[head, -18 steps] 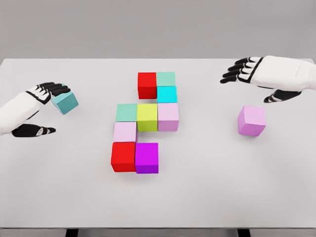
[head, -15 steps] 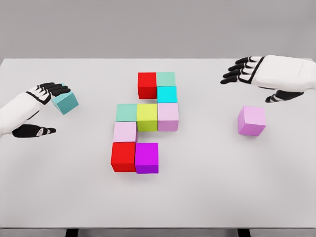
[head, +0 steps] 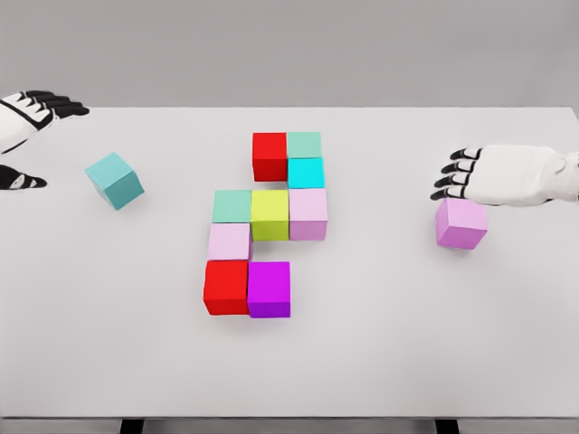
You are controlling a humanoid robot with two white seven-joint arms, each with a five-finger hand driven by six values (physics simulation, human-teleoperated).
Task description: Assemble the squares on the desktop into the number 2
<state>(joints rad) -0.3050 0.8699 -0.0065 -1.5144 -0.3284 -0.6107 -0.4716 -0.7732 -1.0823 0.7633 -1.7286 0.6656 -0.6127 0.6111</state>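
**Right Hand Poised Over the Pink Cube**

The right hand (head: pixel 470 176) hovers just above and behind the pink cube (head: pixel 461 222) on the right side of the table (head: pixel 380 362). Its black fingers (head: pixel 450 181) are lightly curled and relaxed, holding nothing; whether they touch the cube's top edge cannot be told from this view. The left hand (head: pixel 27 113) is at the far left edge, partly out of frame, fingers spread and empty, well apart from the teal cube (head: pixel 115 180), which sits skewed to the table edges.

The partly built figure (head: pixel 267 226) occupies the table centre: a red and green pair on top, a cyan cube beneath the green, a middle row of green, yellow and pale pink, a pale pink cube below the left end, then red and magenta on the bottom. All touch their neighbours.

Handling, as a judgement:
- The cubes look rigid, flat-faced and matte, with sharp edges and no soft give.
- They appear light enough for one hand.
- Smooth faces may slip; take hold across two opposite side faces, thumb against fingers.
- Set down squarely, since a nudge could shift the adjoining cubes.

The table is plain, white and smooth.
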